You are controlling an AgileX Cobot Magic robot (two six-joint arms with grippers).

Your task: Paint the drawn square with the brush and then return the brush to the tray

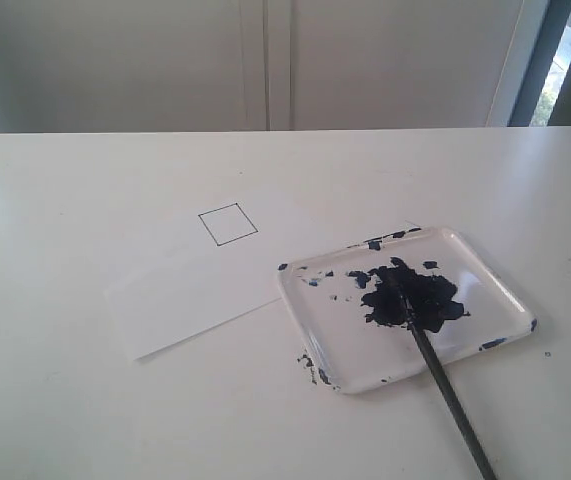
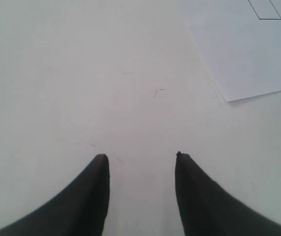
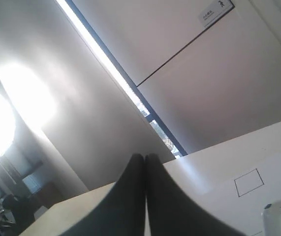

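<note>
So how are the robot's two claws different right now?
The left gripper is open, with a clear gap between its fingers; the right gripper is shut, its tips pressed together. The left one looks down at the table beside the paper sheet; the right one tilts up toward the wall. Both are dark, tapered and hold nothing.

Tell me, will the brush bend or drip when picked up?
Thin and straight, the brush is probably stiff and light. Its tip lies in dark paint on the tray, so it may drip. Its handle overhangs the rim, so it might tip.
</note>
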